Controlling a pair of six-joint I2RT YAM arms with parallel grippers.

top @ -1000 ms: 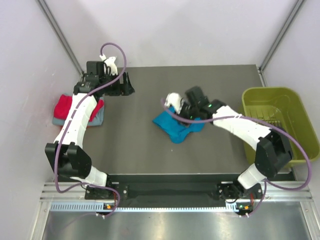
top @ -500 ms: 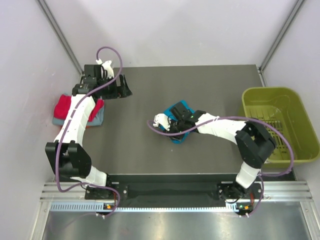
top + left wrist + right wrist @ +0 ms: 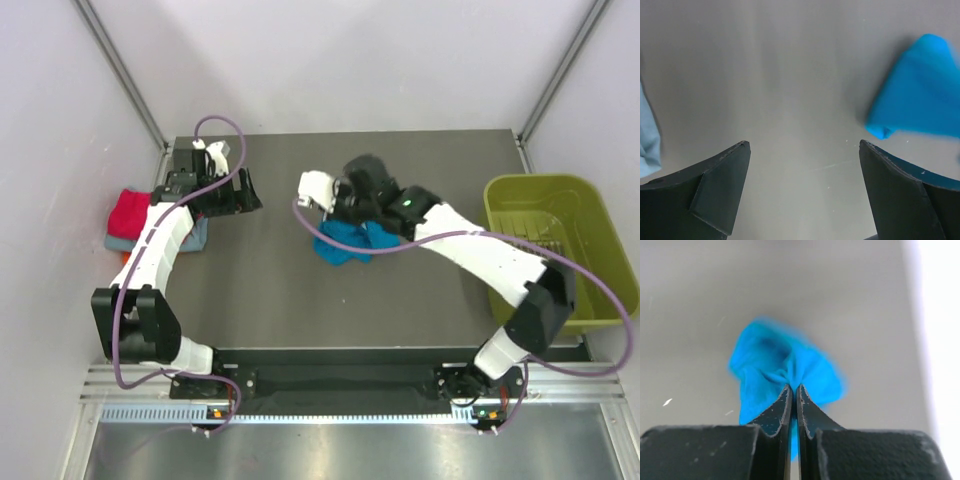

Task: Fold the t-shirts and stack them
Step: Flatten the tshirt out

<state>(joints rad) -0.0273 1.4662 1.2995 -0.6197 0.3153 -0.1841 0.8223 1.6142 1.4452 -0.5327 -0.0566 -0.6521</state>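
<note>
Teal-blue t-shirt (image 3: 348, 242) is being lifted, crumpled, over the middle of the dark grey table (image 3: 440, 160), a little toward the far edge. It is bunched into a lump rather than spread flat, and the lump's long axis is running roughly left to right in the overhead view. No sleeve, collar or hem can be told apart, so which way the shirt is pointing cannot be told.

The right gripper (image 3: 794, 394) is clenching a fold of this cloth between its closed black fingers (image 3: 775, 412), and the fabric is puckering toward the pinch point.

The left gripper (image 3: 803, 146) is hovering over bare table near the far left corner, its jaws spread wide and gripping nothing.

A stack of folded shirts is sitting at the left edge, partly under the left arm: a magenta-red shirt (image 3: 128, 210) on top, a grey shirt (image 3: 196, 236) beneath it.

An olive-green plastic bin (image 3: 540, 183) is standing at the right edge.

No brand, label or writing is showing anywhere.
</note>
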